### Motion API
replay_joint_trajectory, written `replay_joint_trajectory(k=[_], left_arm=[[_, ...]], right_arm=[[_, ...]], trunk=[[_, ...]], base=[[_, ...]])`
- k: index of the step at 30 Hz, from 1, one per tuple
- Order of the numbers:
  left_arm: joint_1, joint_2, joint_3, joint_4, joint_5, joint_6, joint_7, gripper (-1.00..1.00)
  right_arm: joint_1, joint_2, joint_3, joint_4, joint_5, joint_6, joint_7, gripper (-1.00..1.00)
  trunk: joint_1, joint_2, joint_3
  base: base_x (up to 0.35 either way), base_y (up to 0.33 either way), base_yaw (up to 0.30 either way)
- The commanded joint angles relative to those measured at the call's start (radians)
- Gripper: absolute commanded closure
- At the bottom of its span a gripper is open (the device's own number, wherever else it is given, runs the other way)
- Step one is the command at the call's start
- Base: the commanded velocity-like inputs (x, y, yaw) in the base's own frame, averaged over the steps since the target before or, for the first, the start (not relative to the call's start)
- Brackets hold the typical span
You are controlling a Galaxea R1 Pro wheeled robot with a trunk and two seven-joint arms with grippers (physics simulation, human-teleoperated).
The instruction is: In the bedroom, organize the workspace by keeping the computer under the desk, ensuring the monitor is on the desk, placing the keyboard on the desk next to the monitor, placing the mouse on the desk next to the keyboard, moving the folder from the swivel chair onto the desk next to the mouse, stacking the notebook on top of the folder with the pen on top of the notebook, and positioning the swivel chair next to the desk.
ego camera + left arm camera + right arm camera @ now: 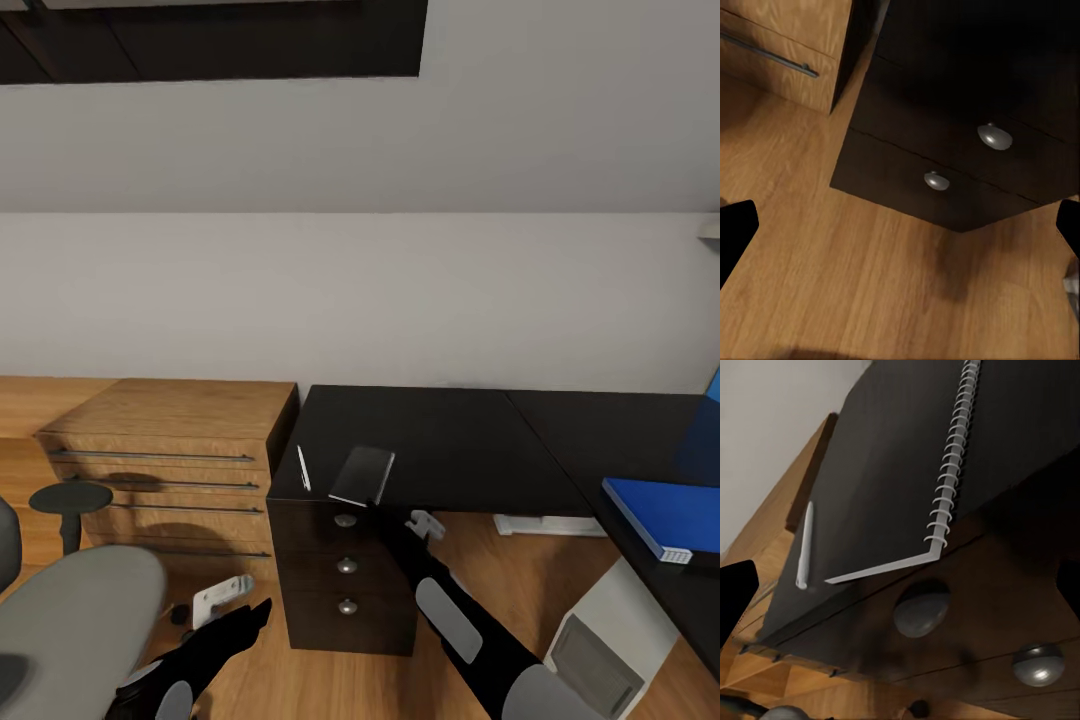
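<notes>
The notebook (362, 476) and pen (303, 468) lie on the worktop (450, 440) above the drawers (346, 580). Right hand (425, 524) spread just below the notebook; left hand (222, 598) spread, low beside the drawers.

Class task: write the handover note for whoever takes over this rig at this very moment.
Left tool: low by the drawer unit, looks open, empty.
Right tool: at the desk edge near the notebook, holding nothing; open or shut unclear.
Pen lies beside the notebook on the desk. Folder already on the desk; computer under it. Swivel chair at left.
Left: notebook onto folder, pen on top, chair to desk.
</notes>
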Motion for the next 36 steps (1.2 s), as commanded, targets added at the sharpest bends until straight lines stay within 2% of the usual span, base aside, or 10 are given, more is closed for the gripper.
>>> replay_joint_trajectory(k=[1,11,22,36], left_arm=[[0.0,-0.002,-0.002,-0.003,0.01,0.003,0.009,-1.0],[0.0,-0.016,-0.007,-0.007,0.013,0.003,0.008,-1.0],[0.0,-0.013,-0.003,-0.006,0.015,0.003,0.008,-1.0],[0.0,-0.013,-0.006,-0.006,0.014,0.003,0.009,-1.0]], right_arm=[[-0.001,0.0,0.006,0.001,-0.011,-0.013,0.002,-1.0],[-0.001,0.001,0.013,0.001,-0.011,-0.035,0.002,-1.0],[-0.001,0.002,0.015,0.004,-0.012,-0.036,-0.003,-1.0],[-0.002,0.003,0.014,0.026,-0.018,-0.033,-0.003,-1.0]], trunk=[[0.0,0.0,-0.001],[0.0,0.0,-0.001],[0.0,0.0,-0.001],[0.0,0.0,-0.001]], base=[[0.0,0.0,0.0],[0.0,0.0,0.0],[0.0,0.001,0.0],[-0.046,0.123,0.0]])
